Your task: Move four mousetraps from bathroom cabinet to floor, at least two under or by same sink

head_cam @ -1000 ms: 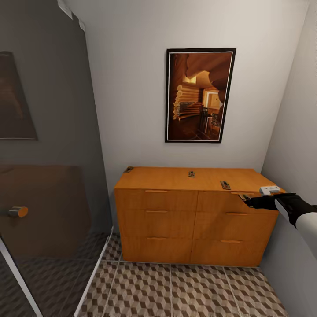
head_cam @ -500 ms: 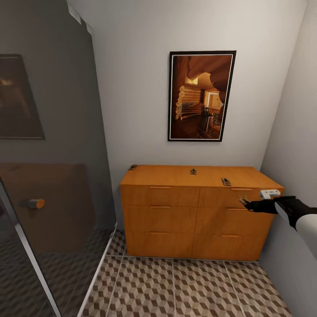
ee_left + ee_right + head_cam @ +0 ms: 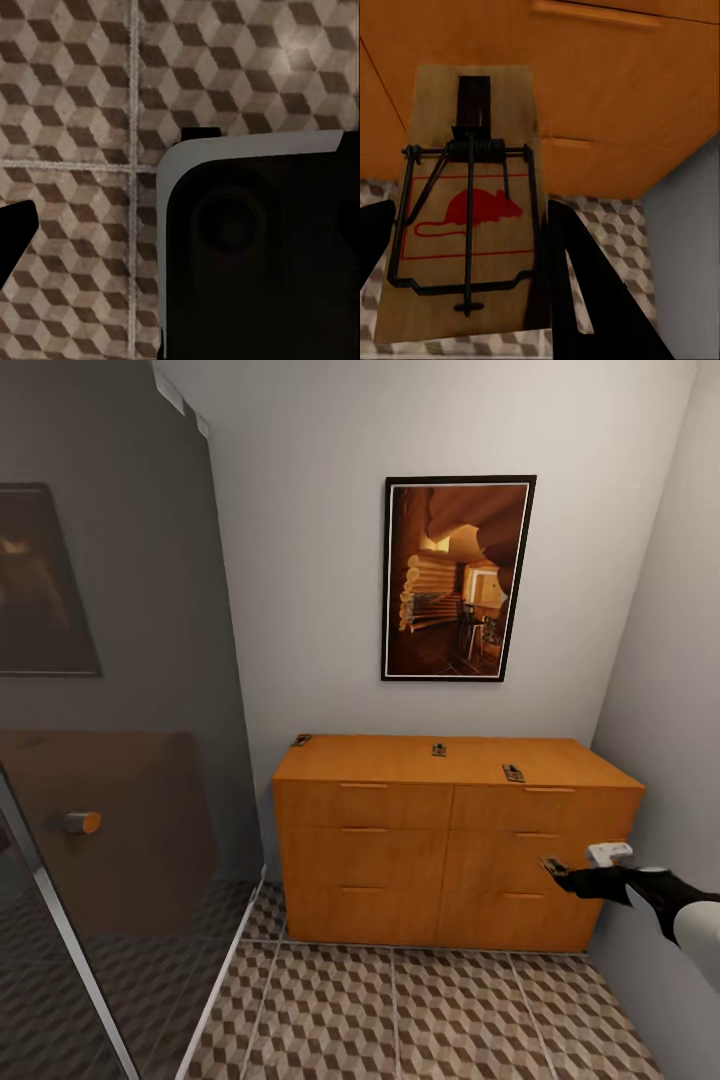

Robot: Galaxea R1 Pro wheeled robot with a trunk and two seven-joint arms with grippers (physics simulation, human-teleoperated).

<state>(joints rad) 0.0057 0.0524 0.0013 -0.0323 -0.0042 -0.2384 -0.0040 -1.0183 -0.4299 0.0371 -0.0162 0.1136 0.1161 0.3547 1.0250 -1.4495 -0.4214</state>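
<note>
in front of the cabinet (image 3: 455, 840), right hand (image 3: 562, 874) gripping a mousetrap (image 3: 469, 217), three mousetraps (image 3: 438, 750) lying on top, left hand (image 3: 255, 255) state unclear

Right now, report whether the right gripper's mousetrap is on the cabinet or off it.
Off it. The right gripper holds the mousetrap in the air before the cabinet drawer fronts, below its top.

The right arm (image 3: 690, 915) reaches in from the right edge of the head view, its black forearm held low and roughly level. Its right claw (image 3: 556, 868) is clamped on a mousetrap (image 3: 465, 217), one finger (image 3: 585, 292) along each long edge.
</note>
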